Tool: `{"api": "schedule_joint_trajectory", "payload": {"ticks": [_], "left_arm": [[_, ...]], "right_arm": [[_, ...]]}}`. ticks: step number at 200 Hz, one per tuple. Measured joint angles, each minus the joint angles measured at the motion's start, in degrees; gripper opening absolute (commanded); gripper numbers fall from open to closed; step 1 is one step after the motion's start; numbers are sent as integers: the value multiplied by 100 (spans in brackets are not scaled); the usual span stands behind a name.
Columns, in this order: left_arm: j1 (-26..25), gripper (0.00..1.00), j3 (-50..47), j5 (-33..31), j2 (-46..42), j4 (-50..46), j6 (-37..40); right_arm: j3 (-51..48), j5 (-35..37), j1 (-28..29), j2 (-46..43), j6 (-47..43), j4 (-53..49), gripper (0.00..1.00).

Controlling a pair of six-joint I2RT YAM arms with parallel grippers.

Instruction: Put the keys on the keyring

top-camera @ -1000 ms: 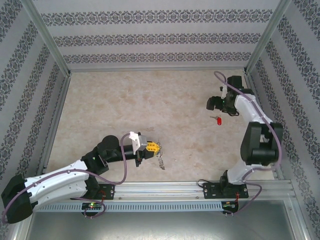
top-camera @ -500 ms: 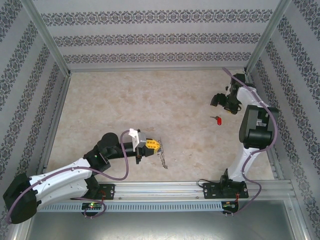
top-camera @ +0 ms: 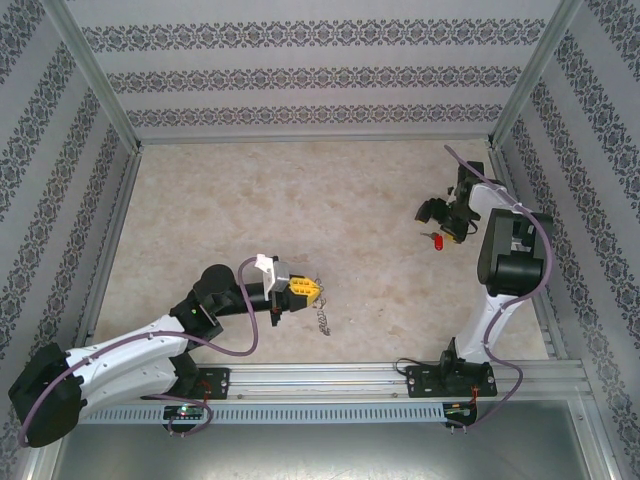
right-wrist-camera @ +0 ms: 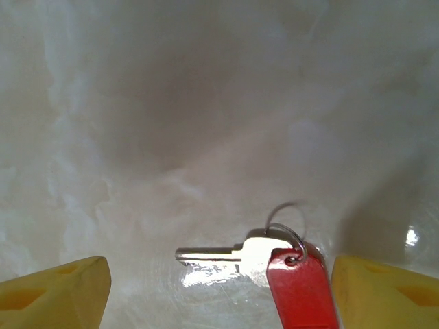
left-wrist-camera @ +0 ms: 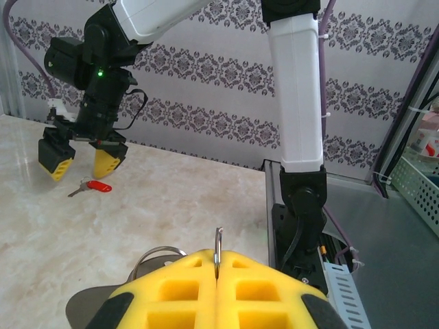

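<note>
Left gripper (top-camera: 314, 290) clamps tight on the keyring (left-wrist-camera: 218, 241) near the table's (top-camera: 250, 200) front edge, open marble all around. Right gripper (top-camera: 440, 222) hangs spread wide over the red-tagged key (right-wrist-camera: 230, 255) by the right edge.

The table (top-camera: 300, 200) lies bare across the centre and upper left of the top view, with patterned walls (top-camera: 300, 75) hemming three sides. The left arm (top-camera: 130, 355) bars the lower left and the right arm (top-camera: 510, 265) the right edge, where a red-tagged key (top-camera: 433, 240) lies just below the right gripper's (top-camera: 441, 221) spread jaws.
</note>
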Motion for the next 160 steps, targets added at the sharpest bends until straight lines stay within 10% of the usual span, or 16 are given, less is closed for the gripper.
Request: {"api": "schedule_joint_trajectory", "payload": {"ticks": [160], "left_arm": [[26,0,-114,79,-129,262,-105]], "right_arm": [[-44,66,37,122,-9,59,35]]}}
